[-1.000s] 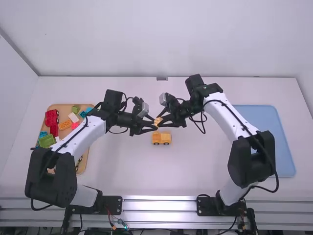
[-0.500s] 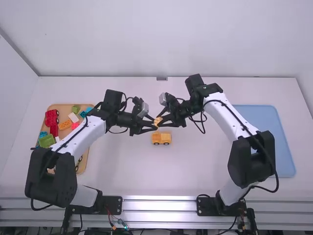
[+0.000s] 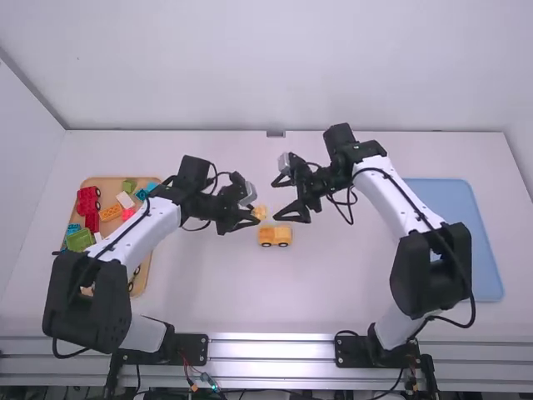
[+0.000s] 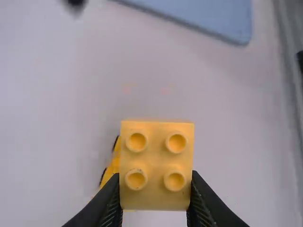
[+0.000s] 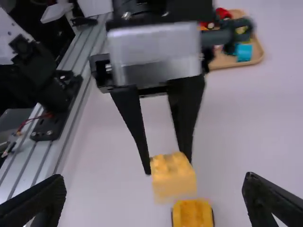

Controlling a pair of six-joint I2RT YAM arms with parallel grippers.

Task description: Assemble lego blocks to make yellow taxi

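At the far left of the white tabletop [image 3: 200, 292] lies a tan wooden tray [image 3: 108, 192], partly hidden by the left arm. In it are red blocks with black wheels [image 3: 87, 200], a bright green block [image 3: 80, 240], an orange brick [image 3: 110, 212], a white block [image 3: 125, 200], a small pink block [image 3: 128, 213], a small olive-green block [image 3: 128, 185] and cyan pieces [image 3: 141, 194].

Next comes the left hand [image 3: 255, 217], reaching in from the tray side toward the middle. Its two black fingers are closed on opposite sides of a square yellow plastic block [image 3: 261, 211], pinching it. In the left wrist view the block's four round studs, set two by two, face the camera.

The yellow block is held up near the middle of the tabletop, close to a yellow-orange toy car body with black wheels [image 3: 275, 236]. The car body stands upright on its wheels, with one end higher than the other.

Just to the right, the right hand [image 3: 276, 201] is spread wide, nothing between its fingers, its tips near the yellow block but apart from it. The right wrist view shows its two fingers well apart, at opposite sides.

Farthest right, a flat, pale blue tray [image 3: 491, 250] with rounded corners lies partly behind the right arm.
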